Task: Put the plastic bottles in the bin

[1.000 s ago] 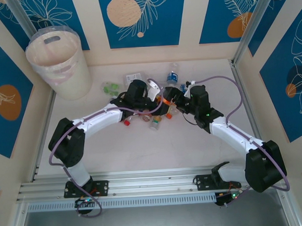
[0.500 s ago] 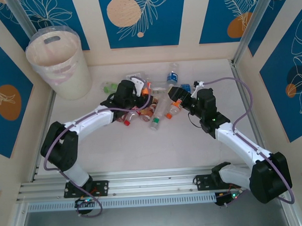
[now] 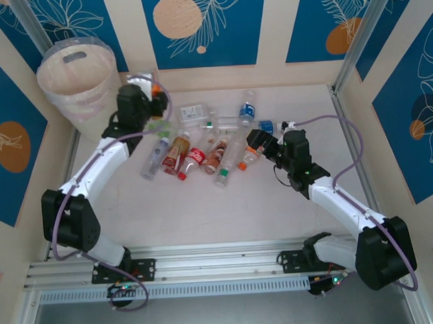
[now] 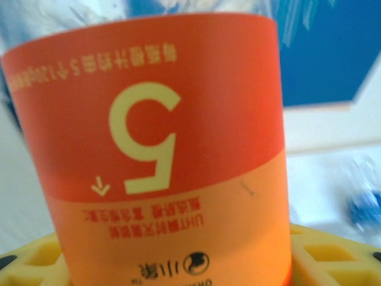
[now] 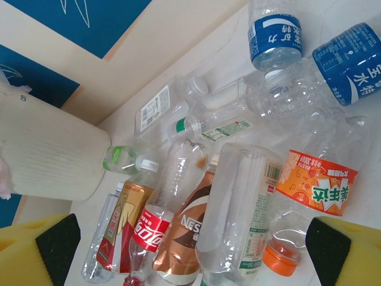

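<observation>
Now the left end effector (image 3: 150,94) is closed on an orange-labelled bottle (image 4: 166,149). In the left wrist view the label stands between the yellow pads (image 4: 363,247). Seen from above, this bottle hangs just beside the bin (image 3: 101,113), at its right side, and not over the opening.

I judge that this is the main danger. If the jaws open here, the bottle will fall on the table (image 3: 225,211), or it will hit the rim and bounce away. The bottle looks light and smooth, so it may also slip in the grip during a fast swing. The arm is near the bin wall, and a low path could push the bin aside.

The right end effector (image 5: 190,256) stands wide open and empty above the other bottles (image 3: 202,152). They lie close together in the middle of the table, and many of them touch. If it closes there, it could catch two bottles at once. It could also press one sideways, so that the round bodies roll apart and out of easy reach.
</observation>
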Controlling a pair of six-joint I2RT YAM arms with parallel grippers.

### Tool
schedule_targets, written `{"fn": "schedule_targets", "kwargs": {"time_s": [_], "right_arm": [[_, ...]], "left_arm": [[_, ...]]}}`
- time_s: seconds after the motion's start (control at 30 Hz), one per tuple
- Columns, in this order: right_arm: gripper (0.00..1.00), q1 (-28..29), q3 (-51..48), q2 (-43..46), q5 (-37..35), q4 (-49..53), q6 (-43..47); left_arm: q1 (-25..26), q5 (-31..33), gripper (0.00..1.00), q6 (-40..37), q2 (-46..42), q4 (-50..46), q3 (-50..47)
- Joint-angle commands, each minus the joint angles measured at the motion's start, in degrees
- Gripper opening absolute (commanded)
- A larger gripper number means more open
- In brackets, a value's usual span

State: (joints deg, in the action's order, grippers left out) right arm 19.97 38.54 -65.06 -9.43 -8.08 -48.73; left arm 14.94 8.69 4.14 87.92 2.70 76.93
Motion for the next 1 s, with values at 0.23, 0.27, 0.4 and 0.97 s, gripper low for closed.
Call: {"fn": "schedule_targets", "kwargs": {"time_s": [0.23,0.27,0.4,0.97], "right_arm": [[1.0,-0.4,1.3,0.2,1.0,0.5,1.2],[1.0,-0.4,1.4,0.1,1.0,0.5,1.2],[1.0,-0.5,1.8,-0.9,1.0,0.5,0.9],[0.99,-0.4,3.8,-4.1,-0.6,2.3,0.6]], "left_arm": [[-8.5,4.8,0.41,-9.5,7.1,3.7,19.4],[-9.3,5.5,0.41,-9.5,8.5,2.6,22.1],[-12.1,6.5,0.4,-8.2,12.7,0.0,28.7],[-20.3,11.0,0.39,-2.0,29.7,-7.8,47.7]]}}
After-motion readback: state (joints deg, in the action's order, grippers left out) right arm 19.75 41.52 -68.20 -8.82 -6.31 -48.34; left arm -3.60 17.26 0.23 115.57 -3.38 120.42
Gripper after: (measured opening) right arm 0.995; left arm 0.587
